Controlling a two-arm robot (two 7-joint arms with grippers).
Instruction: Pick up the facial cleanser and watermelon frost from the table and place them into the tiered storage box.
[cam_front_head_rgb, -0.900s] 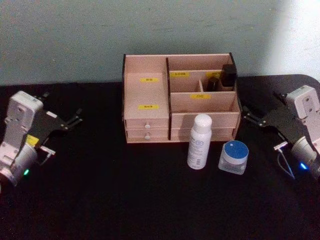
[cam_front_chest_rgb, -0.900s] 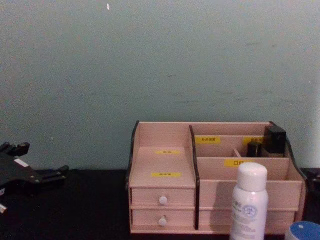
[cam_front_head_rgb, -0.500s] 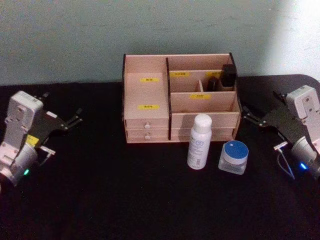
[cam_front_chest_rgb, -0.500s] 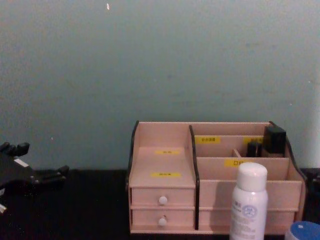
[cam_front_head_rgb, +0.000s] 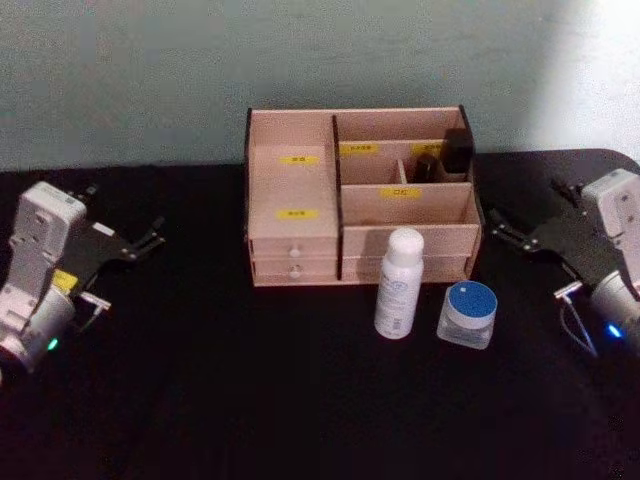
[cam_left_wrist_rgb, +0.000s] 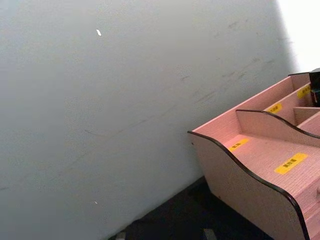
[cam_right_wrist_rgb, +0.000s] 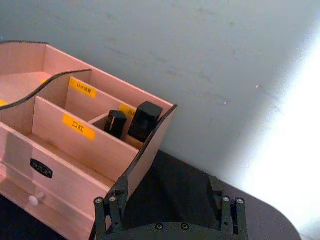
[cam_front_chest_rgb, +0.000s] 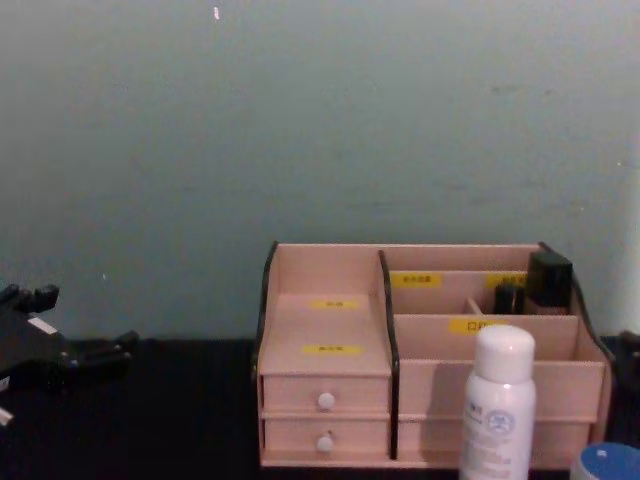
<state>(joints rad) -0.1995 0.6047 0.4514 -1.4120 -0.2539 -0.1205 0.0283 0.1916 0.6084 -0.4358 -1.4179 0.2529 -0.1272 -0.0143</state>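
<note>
Pink wooden tiered storage box (cam_front_head_rgb: 295, 190) with two dark items (cam_front_head_rgb: 445, 155) in its rear right compartment; just before it on the black surface (cam_front_head_rgb: 250, 400) stand a white bottle (cam_front_head_rgb: 398, 283) and a blue-lidded jar (cam_front_head_rgb: 468, 314); left gripper (cam_front_head_rgb: 125, 213) and right gripper (cam_front_head_rgb: 526, 210) flank it, well apart, with jaws spread and empty.

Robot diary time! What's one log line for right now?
stage: before pick | white bottle, blue-lidded jar: on table before tiered storage box | left gripper: open, left of box | right gripper: open, right of box
</note>
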